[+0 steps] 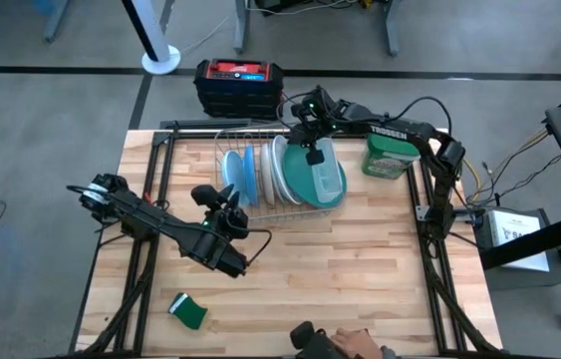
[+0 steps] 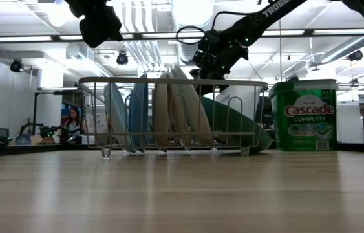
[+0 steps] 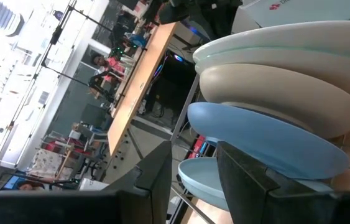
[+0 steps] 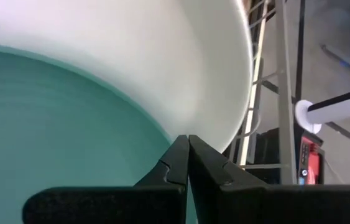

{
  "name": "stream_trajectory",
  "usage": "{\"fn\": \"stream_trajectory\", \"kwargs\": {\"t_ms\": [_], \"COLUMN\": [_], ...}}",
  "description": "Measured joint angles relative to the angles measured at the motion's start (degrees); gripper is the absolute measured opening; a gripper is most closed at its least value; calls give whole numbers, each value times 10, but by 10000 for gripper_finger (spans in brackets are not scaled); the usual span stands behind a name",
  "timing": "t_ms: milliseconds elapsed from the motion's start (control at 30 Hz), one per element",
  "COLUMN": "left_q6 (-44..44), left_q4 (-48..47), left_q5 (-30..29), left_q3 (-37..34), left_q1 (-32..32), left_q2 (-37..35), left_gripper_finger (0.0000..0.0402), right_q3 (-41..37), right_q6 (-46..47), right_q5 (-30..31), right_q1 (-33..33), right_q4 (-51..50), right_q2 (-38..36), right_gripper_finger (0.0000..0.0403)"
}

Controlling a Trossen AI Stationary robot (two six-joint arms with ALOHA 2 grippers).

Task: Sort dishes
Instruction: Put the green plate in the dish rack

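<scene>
From above, a wire dish rack sits at the far middle of the wooden table, holding light blue plates, cream plates and a large teal-backed plate leaning at its right end. The right gripper sits over that teal plate's upper edge; the left gripper hangs just beside the blue plates.

At table height, the plates stand on edge in the rack, a Cascade tub to the right.

The left wrist camera shows its fingers parted, nothing between them, blue plates just ahead.

The right wrist camera shows fingers clenched together at the teal plate's rim; whether they pinch it cannot be told
</scene>
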Motion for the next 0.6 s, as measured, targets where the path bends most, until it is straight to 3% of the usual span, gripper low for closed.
{"fn": "stream_trajectory", "kwargs": {"t_ms": [233, 600], "left_q6": [0, -2], "left_q4": [0, 0], "left_q5": [0, 0], "left_q3": [0, 0], "left_q1": [0, 0], "left_q2": [0, 0], "left_gripper_finger": [116, 116], "right_q3": [-1, 0], "right_q6": [35, 42], "right_q5": [0, 38], "right_q1": [2, 27], "right_q4": [-3, 14], "right_q2": [-3, 22], "right_gripper_finger": [24, 165]}}
